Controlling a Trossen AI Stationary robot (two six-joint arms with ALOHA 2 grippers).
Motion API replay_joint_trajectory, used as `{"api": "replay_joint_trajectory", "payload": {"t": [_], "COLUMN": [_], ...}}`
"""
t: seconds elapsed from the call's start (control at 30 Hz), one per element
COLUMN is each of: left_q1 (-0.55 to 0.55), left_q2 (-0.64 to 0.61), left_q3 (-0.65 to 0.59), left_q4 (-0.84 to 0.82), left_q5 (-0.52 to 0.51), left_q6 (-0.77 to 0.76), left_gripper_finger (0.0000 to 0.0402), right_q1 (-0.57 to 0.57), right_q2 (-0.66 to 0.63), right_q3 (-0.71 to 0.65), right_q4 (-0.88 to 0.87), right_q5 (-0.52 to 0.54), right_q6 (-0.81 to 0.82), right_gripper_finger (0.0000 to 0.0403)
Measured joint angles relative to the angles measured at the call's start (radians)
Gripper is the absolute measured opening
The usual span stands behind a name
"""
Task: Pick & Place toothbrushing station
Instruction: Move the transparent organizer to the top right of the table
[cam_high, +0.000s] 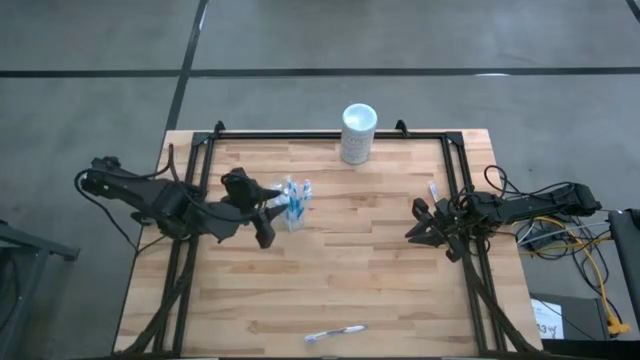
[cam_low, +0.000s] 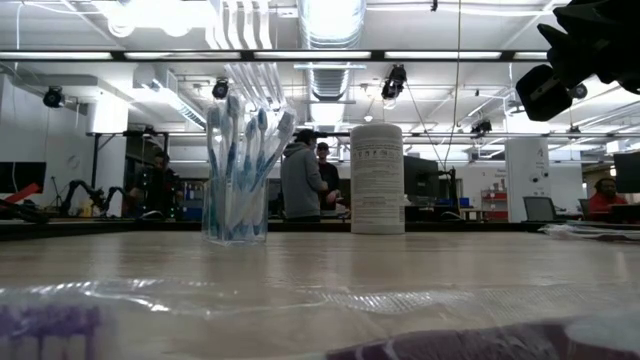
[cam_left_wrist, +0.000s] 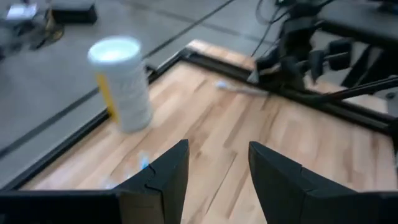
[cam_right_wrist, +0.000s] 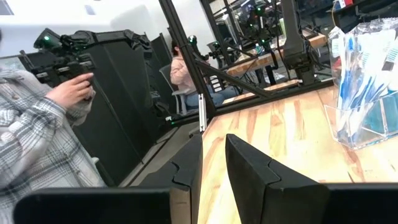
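Overhead, the clear cup (cam_high: 295, 205) stood left of centre on the table (cam_high: 330, 270), packed with toothbrushes (cam_high: 294, 192) standing upright. The left gripper (cam_high: 262, 215) hovered just beside it, fingers apart and empty. One stray toothbrush (cam_high: 335, 332) lay near the front edge, well apart. The white canister (cam_high: 358, 133) stood at the back rim.

Level view: cup (cam_low: 234, 205) upright, brushes fanned above it.

Right wrist view: the right gripper (cam_right_wrist: 213, 163) waited raised at the table's side, fingers narrowly parted, gripping nothing.
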Motion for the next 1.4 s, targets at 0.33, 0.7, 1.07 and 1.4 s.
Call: {"api": "replay_joint_trajectory", "payload": {"t": [0.33,0.7,1.07,1.4], "left_q1": [0.003,0.065,0.275,0.512], "left_q2": [-0.037,-0.091,-0.093,-0.089], "left_q3": [0.000,-0.001,-0.002,-0.040], "left_q4": [-0.237,-0.335,-0.347,-0.317], "left_q5": [-0.166,-0.088,0.132,0.341], "left_q6": [-0.291,-0.430,-0.385,-0.386], "left_gripper_finger": [0.0170,0.0170,0.0170,0.0170], "right_q1": [0.000,0.000,0.000,0.000], "right_q2": [0.000,0.000,0.000,0.000], "right_q3": [0.000,0.000,0.000,0.000], "right_q4": [0.000,0.000,0.000,0.000], "right_q5": [0.000,0.000,0.000,0.000], "right_q6": [0.000,0.000,0.000,0.000], "right_gripper_finger": [0.0068,0.0068,0.0068,0.0068]}}
